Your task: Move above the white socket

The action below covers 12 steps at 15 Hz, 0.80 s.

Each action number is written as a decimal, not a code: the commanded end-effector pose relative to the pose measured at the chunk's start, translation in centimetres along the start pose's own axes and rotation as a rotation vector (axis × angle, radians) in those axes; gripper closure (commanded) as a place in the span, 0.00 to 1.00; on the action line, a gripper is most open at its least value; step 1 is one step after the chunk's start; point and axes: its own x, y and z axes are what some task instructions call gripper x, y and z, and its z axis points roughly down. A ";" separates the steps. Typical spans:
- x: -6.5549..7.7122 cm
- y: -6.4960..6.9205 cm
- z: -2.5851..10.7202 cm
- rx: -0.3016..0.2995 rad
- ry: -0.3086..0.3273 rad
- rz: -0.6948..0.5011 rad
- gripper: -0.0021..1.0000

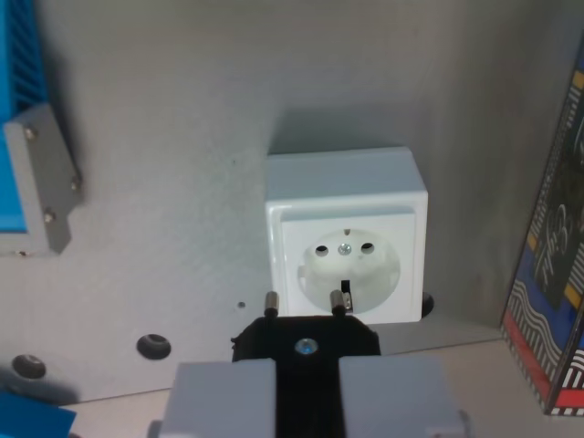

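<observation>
Gripping a black plug (306, 339) between two pale grey fingers (224, 397), the gripper (307, 401) fills the bottom edge of the wrist view. Each finger is a flat, blocky, matte slab, one on each side of the plug's dark body, which shows through the gap between them. A small shiny screw sits in the plug's angular top, and two short metal pins (271, 302) stick out of it, pointing up the picture toward the socket.

That white socket (347, 237) sits just past the pins, in the middle of the view, on a smooth grey surface (173, 164). It is a square box of glossy plastic with rounded corners. A round recess in its face holds two dark holes side by side, a small screw between them and a metal earth pin below. The face looks toward the camera, and the pin on the wrist view's right overlaps the lower rim of the recess.

A blue and grey bracket (36, 173) stands at the wrist view's left, and a patterned box (552, 274) at its right.
</observation>
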 end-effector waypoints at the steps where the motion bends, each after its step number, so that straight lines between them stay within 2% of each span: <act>1: -0.6 0.8 1.4 0.020 0.100 -0.035 1.00; 12: -2.1 1.8 4.1 0.029 0.100 -0.041 1.00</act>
